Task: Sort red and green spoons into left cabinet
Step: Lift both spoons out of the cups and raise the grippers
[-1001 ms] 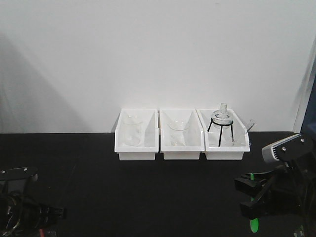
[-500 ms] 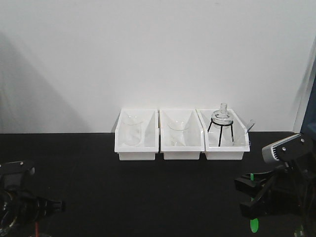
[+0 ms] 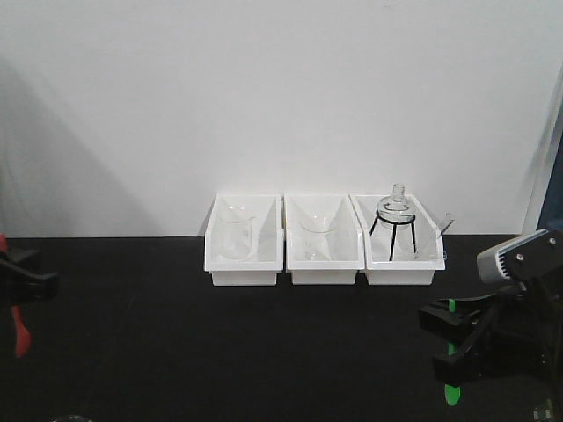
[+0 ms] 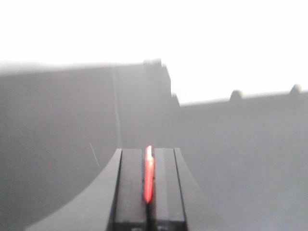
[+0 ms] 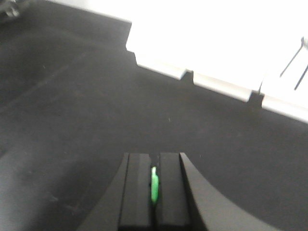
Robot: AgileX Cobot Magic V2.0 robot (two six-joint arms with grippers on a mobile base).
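Two spoons are clamped: your left end effector (image 4: 148, 159) holds the red spoon (image 4: 148, 178), now raised and half cut off at the frame's edge; your right end effector (image 5: 154, 159) grips the green spoon (image 5: 154, 185) above the table (image 3: 264, 352).

Black tabletop (image 3: 176, 334) w/ row of 3 white bins (image 3: 322, 275)
Bins side by side at far edge, ahead & to left of right claw (image 3: 449, 347).

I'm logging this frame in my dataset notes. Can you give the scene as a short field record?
left gripper: shut on red spoon
right gripper: shut on green spoon
table: black
white bins: three in a row by the wall
bin contents, left to right: glass beaker, second glass beaker, flask on black tripod
left cabinet: not in view
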